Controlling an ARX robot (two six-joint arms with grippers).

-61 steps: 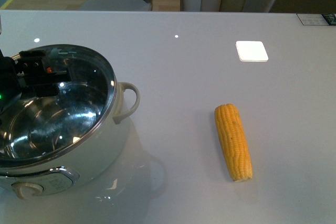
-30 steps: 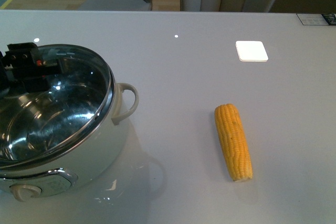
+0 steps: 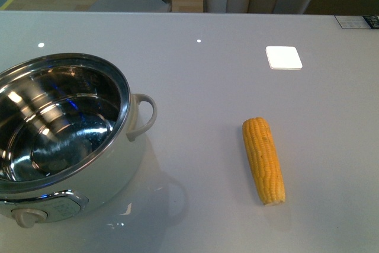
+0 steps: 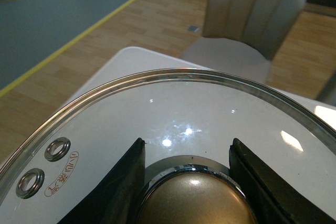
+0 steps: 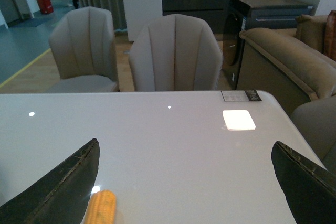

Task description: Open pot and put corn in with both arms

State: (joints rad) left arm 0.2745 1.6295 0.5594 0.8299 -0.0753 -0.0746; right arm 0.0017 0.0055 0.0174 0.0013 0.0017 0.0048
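The white pot stands uncovered at the table's near left in the front view, its steel inside bare and its loop handle facing right. The yellow corn lies on the table to the pot's right, apart from it. Neither arm shows in the front view. In the left wrist view my left gripper is shut on the brass knob of the glass pot lid, held clear of the pot. In the right wrist view my right gripper is open above the table, the corn's tip beside one finger.
A white square pad lies on the far right of the table. Padded chairs stand behind the far edge. A dark label sits at the far right corner.
The lid and my left gripper, over the pot one second ago, have moved off to the left and out of the front view, leaving the pot uncovered. The corn has not moved.
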